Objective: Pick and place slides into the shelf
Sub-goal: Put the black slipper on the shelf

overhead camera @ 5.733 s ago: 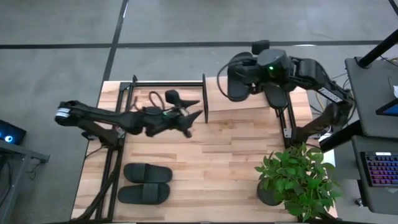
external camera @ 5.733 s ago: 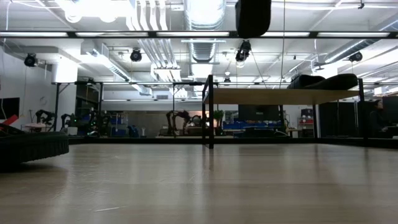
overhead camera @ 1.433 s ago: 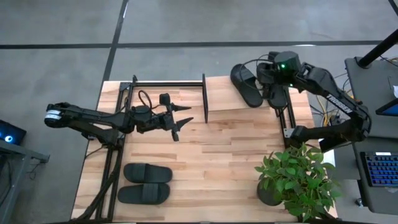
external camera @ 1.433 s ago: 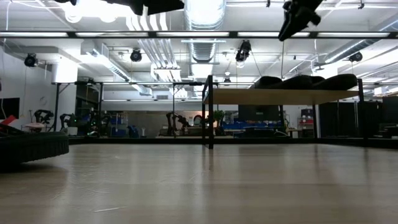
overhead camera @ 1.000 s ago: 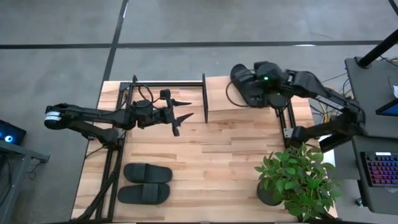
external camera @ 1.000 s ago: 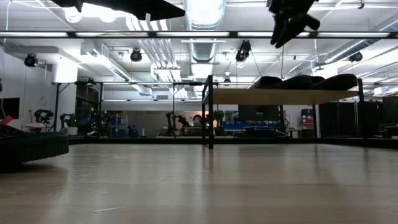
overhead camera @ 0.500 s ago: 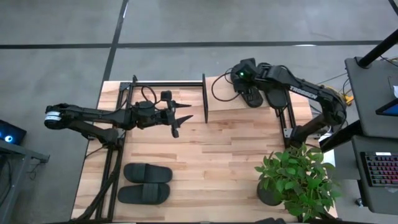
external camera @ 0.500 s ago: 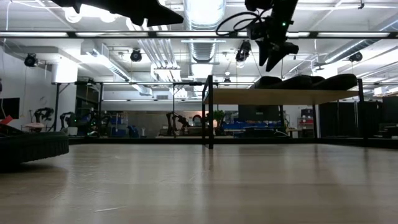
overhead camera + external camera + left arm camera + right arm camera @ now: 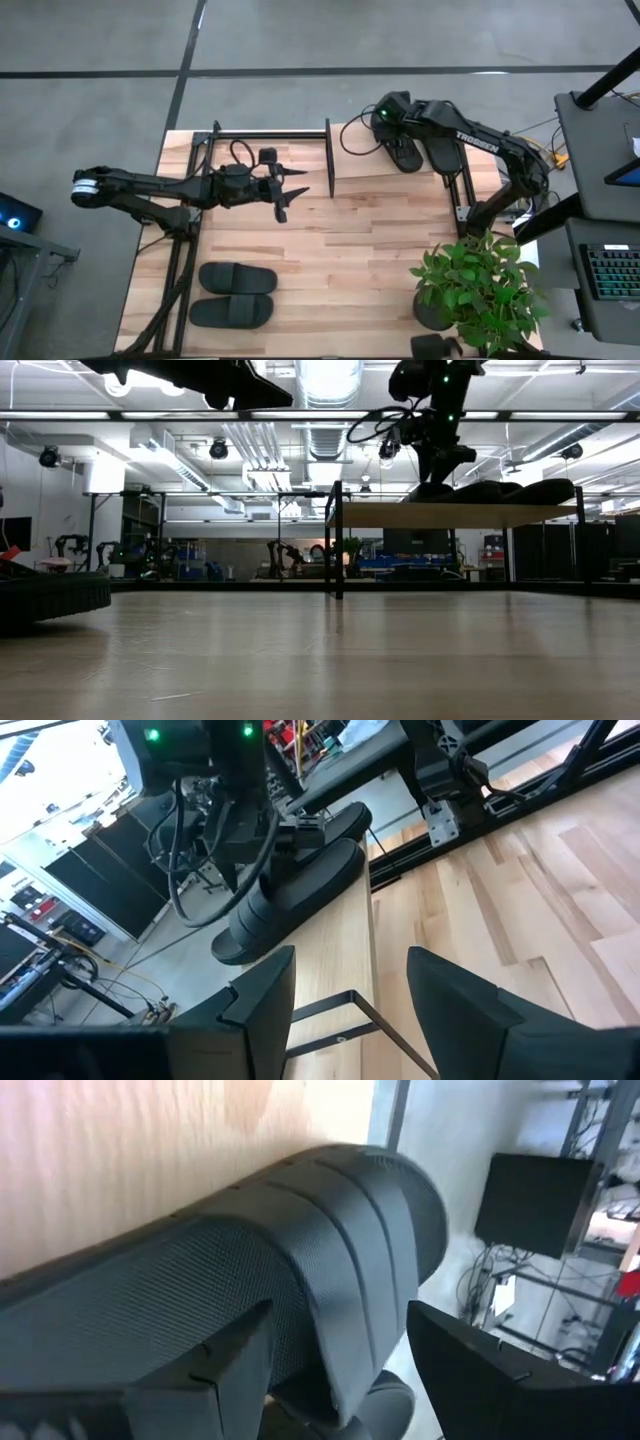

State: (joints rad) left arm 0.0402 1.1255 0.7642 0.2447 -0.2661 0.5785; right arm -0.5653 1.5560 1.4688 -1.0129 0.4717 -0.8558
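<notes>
Right arm back at the slide it set on the shelf; two slides wait on the table.

Within the last second the right gripper (image 9: 393, 122) has swung across and dropped to the near end of one matte black open-toe slide sandal (image 9: 402, 150) lying beside its mate (image 9: 443, 148) on the small rack with the light wood plank top (image 9: 360, 160), its fingers (image 9: 480, 1370) spread either side of the strap (likely a nudge or re-grip, not a fresh pick). The left gripper (image 9: 288, 190) hovers lower than before over the wooden tabletop (image 9: 370, 260), jaws apart and empty. The other black pair (image 9: 235, 294) lies by the table's front-left corner, so the job looks half done.
</notes>
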